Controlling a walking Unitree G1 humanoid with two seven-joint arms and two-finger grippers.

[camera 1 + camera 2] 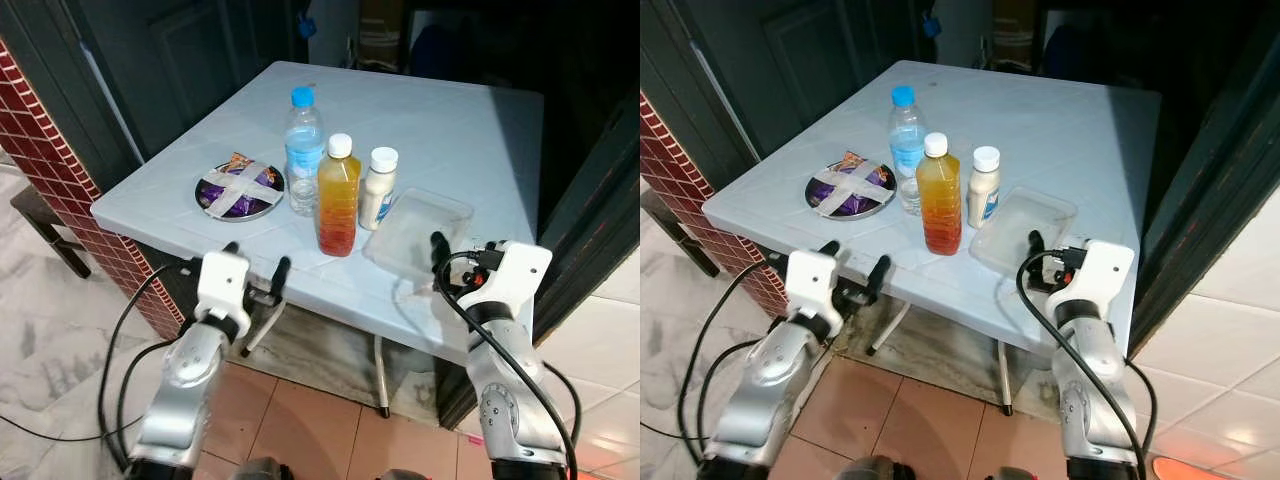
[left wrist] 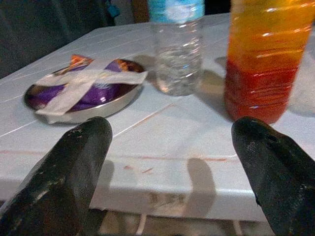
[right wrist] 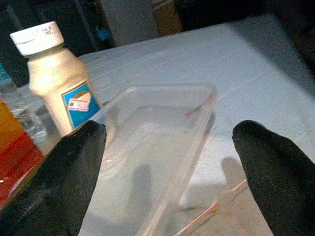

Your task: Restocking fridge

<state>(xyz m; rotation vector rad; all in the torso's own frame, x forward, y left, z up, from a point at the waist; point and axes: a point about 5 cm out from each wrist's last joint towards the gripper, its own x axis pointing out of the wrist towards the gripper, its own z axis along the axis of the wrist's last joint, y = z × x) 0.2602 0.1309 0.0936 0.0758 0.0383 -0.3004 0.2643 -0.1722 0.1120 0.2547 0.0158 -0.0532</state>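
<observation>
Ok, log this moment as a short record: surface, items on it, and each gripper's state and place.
surface: pale table
bottles: water bottle, juice bottle, white bottle, all upright and capped, standing close together
dish: round metal dish, taped over purple packets, left of the bottles
tray: clear plastic tray, empty, right of the bottles
left gripper: open, at the table's near edge, facing the dish and juice bottle
right gripper: open, over the tray's near end
held: nothing

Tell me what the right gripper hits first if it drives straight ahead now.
Likely nothing: the open right gripper points straight out above the clear plastic tray and would pass over it. The white bottle stands off to one side.
</observation>
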